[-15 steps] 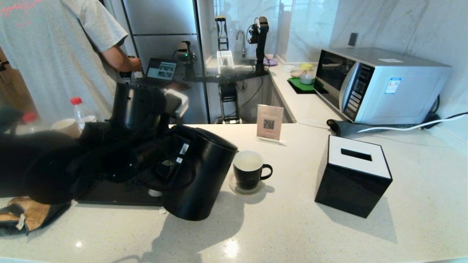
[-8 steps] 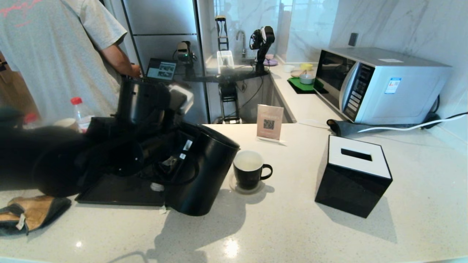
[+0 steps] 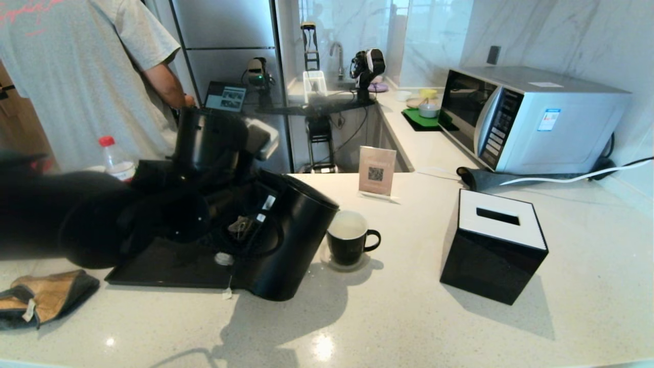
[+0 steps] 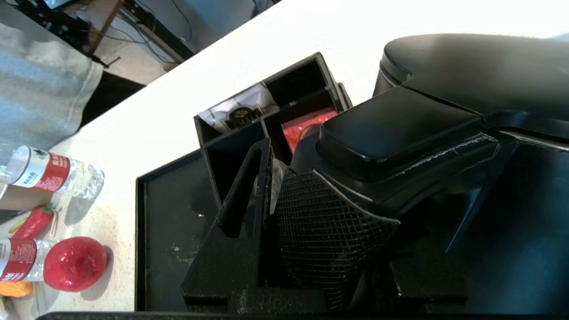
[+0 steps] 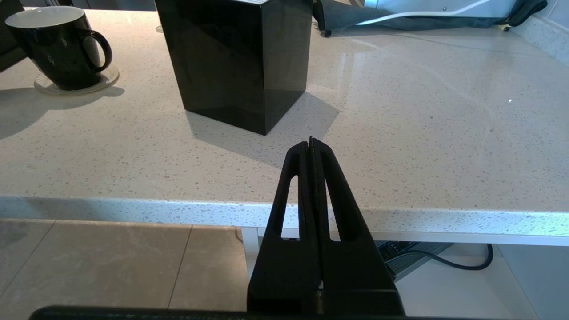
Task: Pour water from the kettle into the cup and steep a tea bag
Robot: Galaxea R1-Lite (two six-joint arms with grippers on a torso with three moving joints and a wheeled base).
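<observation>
The black kettle (image 3: 291, 235) hangs tilted over the counter, its top leaning toward the cup (image 3: 350, 243) and overlapping the rim in the head view. My left gripper (image 3: 245, 225) is shut on its handle; the left wrist view shows one finger (image 4: 249, 191) pressed against the kettle (image 4: 466, 66). The black cup with a white inside stands on a coaster (image 5: 58, 40). No stream of water shows. A small white tag (image 3: 225, 293) dangles on a thin string by the tray's front edge; the sachet is hidden. My right gripper (image 5: 311, 143) is shut and empty, parked off the counter's front edge.
A black tray (image 3: 163, 268) with an organiser holding a red packet (image 4: 306, 124) lies left of the kettle. A black tissue box (image 3: 493, 245) stands right of the cup, a microwave (image 3: 531, 117) at back right. Red-capped bottles (image 3: 110, 153) and a person (image 3: 76, 66) are at left.
My left arm has carried the tilted kettle a little to the right and away from me, closer to the cup. The cup and the right arm have not moved.
</observation>
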